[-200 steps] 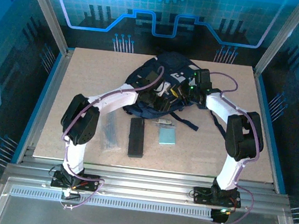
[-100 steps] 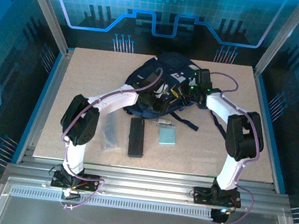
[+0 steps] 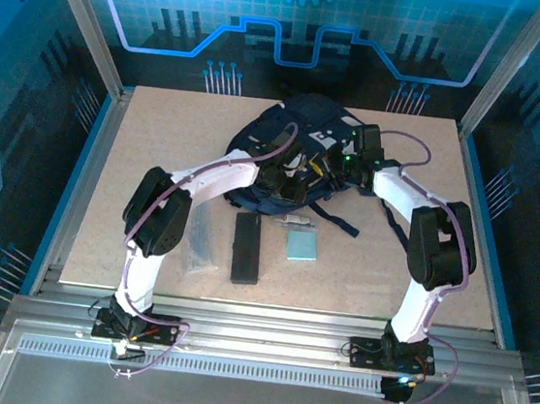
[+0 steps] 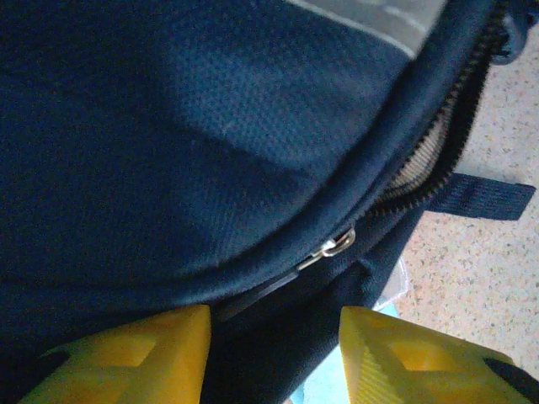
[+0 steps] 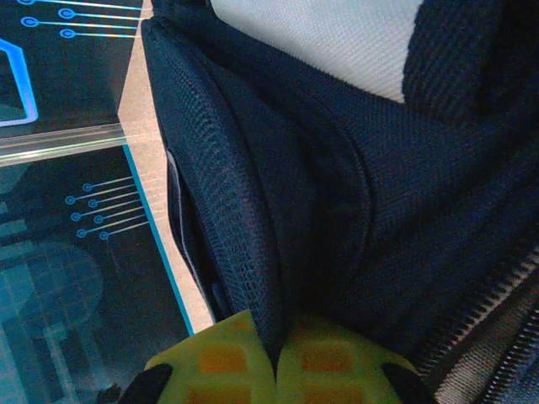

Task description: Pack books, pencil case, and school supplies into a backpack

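Note:
The navy backpack (image 3: pixel 304 114) lies at the back middle of the table, both arms reaching onto it. My left gripper (image 3: pixel 289 177) is at its front edge. In the left wrist view its yellow fingers (image 4: pixel 160 353) stand apart, open, over the dark fabric (image 4: pixel 168 126) below a zipper pull (image 4: pixel 337 246). My right gripper (image 3: pixel 332 162) is shut on a fold of backpack fabric (image 5: pixel 244 210). The black pencil case (image 3: pixel 247 248), the grey ruler strip (image 3: pixel 199 238), the light-blue pad (image 3: pixel 301 247) and a small silvery clip (image 3: pixel 295 223) lie in front. The books are out of view.
The table (image 3: pixel 160 141) is a pale board with a blue-edged frame and glass walls around it. A dark strap (image 3: pixel 341 220) trails from the backpack toward the right front. Bare board lies left and right of the backpack.
The left arm's elbow has swung rightward and its gripper has shifted slightly along the backpack's front edge. The right arm and the items on the table have not moved.

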Controlling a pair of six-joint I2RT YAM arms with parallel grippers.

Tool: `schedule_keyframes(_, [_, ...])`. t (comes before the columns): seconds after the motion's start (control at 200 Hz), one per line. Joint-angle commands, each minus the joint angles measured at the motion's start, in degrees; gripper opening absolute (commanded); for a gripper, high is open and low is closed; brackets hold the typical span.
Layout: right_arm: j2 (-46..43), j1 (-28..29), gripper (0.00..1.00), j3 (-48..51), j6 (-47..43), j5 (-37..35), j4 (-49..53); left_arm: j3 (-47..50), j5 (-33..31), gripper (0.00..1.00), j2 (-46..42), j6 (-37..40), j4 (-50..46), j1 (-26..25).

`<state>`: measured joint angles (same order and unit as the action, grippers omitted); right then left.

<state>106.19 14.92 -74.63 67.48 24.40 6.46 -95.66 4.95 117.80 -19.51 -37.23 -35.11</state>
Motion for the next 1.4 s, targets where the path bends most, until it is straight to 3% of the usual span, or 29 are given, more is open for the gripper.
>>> schedule_keyframes(0.0, [-4.5, -0.7, 0.0, -2.9, 0.3, 2.1, -6.9, -2.8, 1.5, 0.47, 3.6, -3.8, -1.5, -0.2])
schedule_keyframes(0.15, [-4.2, -0.8, 0.0, -2.9, 0.7, 2.5, -7.6, 0.2, 6.3, 0.49, 1.6, -7.1, 6.4, -0.1])
schedule_keyframes(0.335, [-4.4, -1.1, 0.0, -1.9, 1.2, 2.8, -8.3, 3.8, 12.9, 0.4, -2.4, -9.0, 17.0, 0.3])
schedule_keyframes(0.505, [-4.5, -1.6, 0.0, -1.5, 1.1, 2.7, -8.4, 5.2, 13.8, 0.35, -4.9, -8.1, 16.1, 0.2])
schedule_keyframes(0.695, [-4.3, -1.9, 0.0, -1.7, 1.0, 2.7, -8.0, 10.5, 13.8, 0.37, -8.7, -8.4, 16.0, 0.1])
schedule_keyframes(0.815, [-3.9, -1.8, 0.0, -1.7, 1.3, 2.6, -8.2, 11.9, 11.3, 0.43, -9.2, -8.1, 16.9, 0.1])
schedule_keyframes(1.096, [-4.0, -1.7, 0.0, -2.0, 1.1, 2.8, -7.8, 7.0, 3.1, 0.44, -3.3, -4.4, 15.7, 0.2])
schedule_keyframes(1.226, [-4.0, -1.7, 0.0, -2.3, 1.1, 2.8, -7.8, 6.8, -3.7, 0.49, -3.7, -3.8, 14.0, 0.2])
schedule_keyframes(1.396, [-3.3, -1.6, 0.0, -2.9, 2.3, 3.9, -9.2, 7.9, -7.3, 0.53, -3.7, -5.0, 13.0, 0.0])
